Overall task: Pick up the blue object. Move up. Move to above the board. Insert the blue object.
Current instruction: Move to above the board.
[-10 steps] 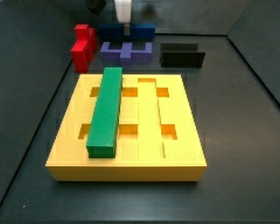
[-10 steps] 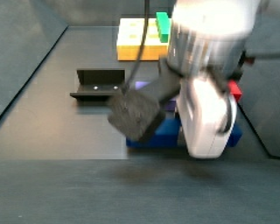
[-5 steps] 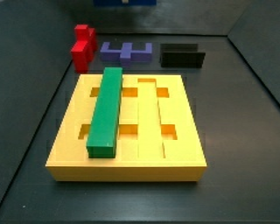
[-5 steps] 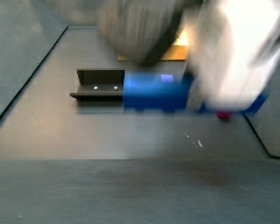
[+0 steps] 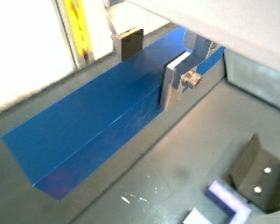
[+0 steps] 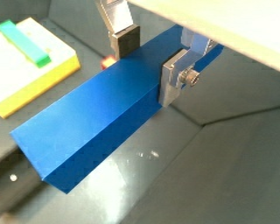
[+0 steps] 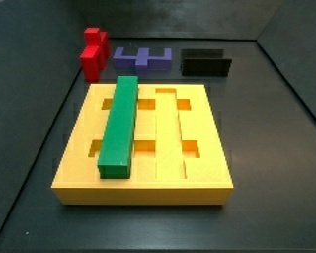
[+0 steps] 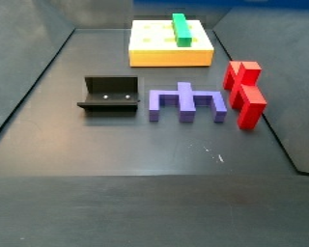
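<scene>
The blue object point(image 5: 95, 118) is a long dark blue bar, and in both wrist views it sits between the fingers with its long faces against the pads. My gripper point(image 5: 152, 61) is shut on the blue object point(image 6: 90, 122) and holds it off the dark floor. The gripper point(image 6: 150, 59) does not show in the side views, and of the bar only an edge at the top of one. The board point(image 7: 141, 193) is a large yellow grooved slab with a green bar point(image 7: 118, 124) lying in one groove. In a wrist view the board point(image 6: 38, 80) lies off to one side of the blue object, below it.
A purple notched block point(image 8: 185, 101), a red piece point(image 8: 245, 92) and the dark fixture point(image 8: 109, 95) stand on the floor beyond the board point(image 8: 170, 58). Dark walls fence the floor on all sides. The fixture point(image 5: 257, 175) also lies below my gripper.
My gripper, which was low by the purple block, has risen with the blue object and itself left both side views. The other pieces have not moved.
</scene>
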Motion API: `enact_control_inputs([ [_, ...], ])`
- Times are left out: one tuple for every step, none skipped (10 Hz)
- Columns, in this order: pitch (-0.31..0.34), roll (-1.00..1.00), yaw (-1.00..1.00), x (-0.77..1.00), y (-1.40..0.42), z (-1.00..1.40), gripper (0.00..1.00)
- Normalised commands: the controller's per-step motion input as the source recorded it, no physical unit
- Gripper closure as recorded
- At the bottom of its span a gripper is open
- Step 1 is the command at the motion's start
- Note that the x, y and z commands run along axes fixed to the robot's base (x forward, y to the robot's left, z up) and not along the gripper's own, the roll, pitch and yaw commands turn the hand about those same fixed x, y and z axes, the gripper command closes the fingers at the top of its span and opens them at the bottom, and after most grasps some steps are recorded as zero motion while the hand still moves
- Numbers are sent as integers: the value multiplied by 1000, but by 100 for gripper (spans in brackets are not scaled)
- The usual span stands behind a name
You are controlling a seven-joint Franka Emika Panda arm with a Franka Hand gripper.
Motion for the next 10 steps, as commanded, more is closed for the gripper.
enact_control_inputs([
  [66, 0, 3, 43, 13, 194, 100],
  [68, -3, 1000, 137, -1400, 131, 100],
  [69, 1, 1000, 130, -1400, 126, 100],
  [63, 6, 1000, 119, -1400, 129, 100],
  [60, -3, 1000, 117, -1400, 129, 100],
  [62, -4, 1000, 121, -1400, 130, 100],
  [64, -2, 1000, 122, -1400, 133, 100],
  [64, -8, 1000, 120, -1400, 139, 100],
  [67, -5, 1000, 124, -1400, 146, 100],
  [70, -7, 1000, 127, -1400, 148, 100],
])
